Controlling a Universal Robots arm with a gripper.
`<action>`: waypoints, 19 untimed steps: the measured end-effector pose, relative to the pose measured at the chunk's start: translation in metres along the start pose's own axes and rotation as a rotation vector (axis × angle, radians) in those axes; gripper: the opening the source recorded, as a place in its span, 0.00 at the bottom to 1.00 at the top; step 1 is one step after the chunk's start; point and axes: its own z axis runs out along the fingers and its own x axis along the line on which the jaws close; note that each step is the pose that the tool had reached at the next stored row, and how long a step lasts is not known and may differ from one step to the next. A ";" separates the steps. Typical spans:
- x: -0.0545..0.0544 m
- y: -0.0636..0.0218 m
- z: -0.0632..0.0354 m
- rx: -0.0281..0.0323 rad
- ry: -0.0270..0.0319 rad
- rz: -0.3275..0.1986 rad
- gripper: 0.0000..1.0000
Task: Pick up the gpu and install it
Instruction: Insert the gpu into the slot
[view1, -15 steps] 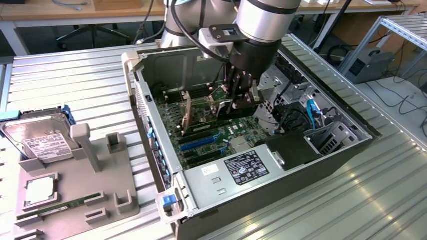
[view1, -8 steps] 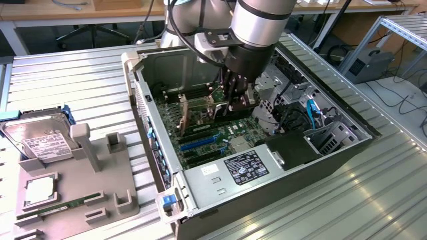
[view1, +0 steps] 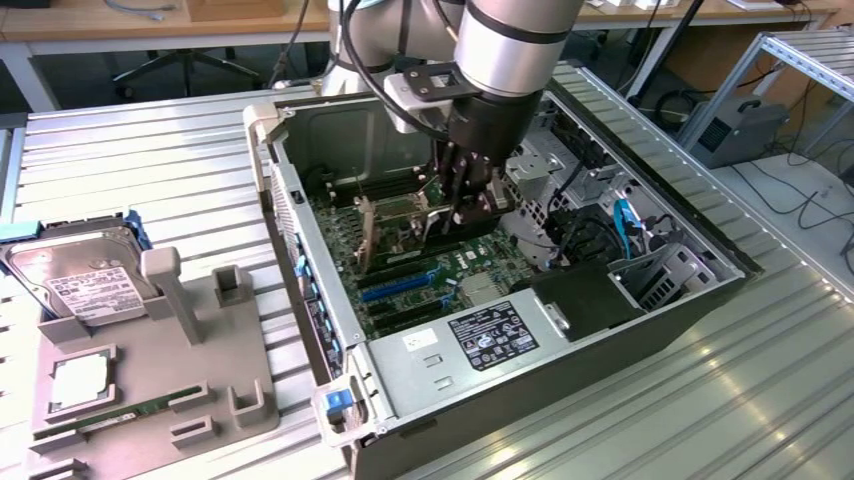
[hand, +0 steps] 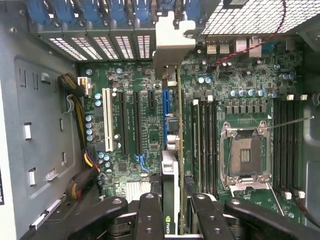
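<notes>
Exterior view: a computer case (view1: 284, 190) lies open on the worktop (view1: 134, 180), with the arm (view1: 514, 50) lowered into it over the motherboard (view1: 400, 290). The gpu (view1: 391, 228) is held upright on edge, pinched between the jaws, low over the board; whether it is seated cannot be told.

Wrist view: the gpu (hand: 171, 185) is seen edge-on, its bracket (hand: 172, 42) close to the rear slot frame (hand: 100, 45) and its edge just beside the blue slot (hand: 165, 107).

Risks, as judged:
- The slot could be missed if the card is slightly offset, and the force taken by the board.
- The bracket could be caught on the frame.
- The card could be tilted in the pinch and the contacts jammed.
</notes>
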 end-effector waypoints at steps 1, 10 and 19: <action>0.000 0.0008 0.0015 -0.0005 0.0001 -0.011 0.27; 0.000 0.0109 0.0133 -0.0012 0.0003 -0.026 0.27; 0.000 0.0109 0.0186 -0.0012 0.0002 -0.026 0.27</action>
